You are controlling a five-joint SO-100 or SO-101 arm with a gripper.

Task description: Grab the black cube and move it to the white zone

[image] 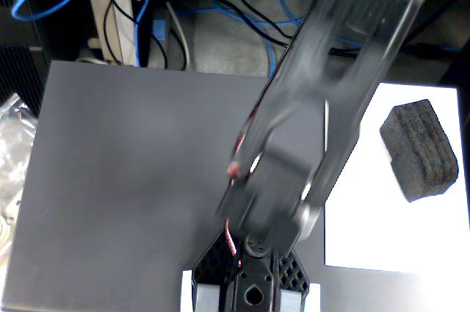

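The black cube [420, 150], a coarse black foam block, lies on the white zone [396, 227], a white sheet at the right of the fixed view, near its upper right part. The black robot arm [323, 99] rises blurred from its base [250, 286] at the bottom centre and runs diagonally up to the top right edge, crossing the sheet's left edge. Its gripper end passes out of the picture at the top, so the fingers do not show. Nothing of the arm touches the block.
A dark grey mat [147, 180] covers most of the table to the left of the sheet. Crumpled clear plastic [13, 150] lies off its left edge. Blue and black cables [147, 18] hang behind the mat at the top.
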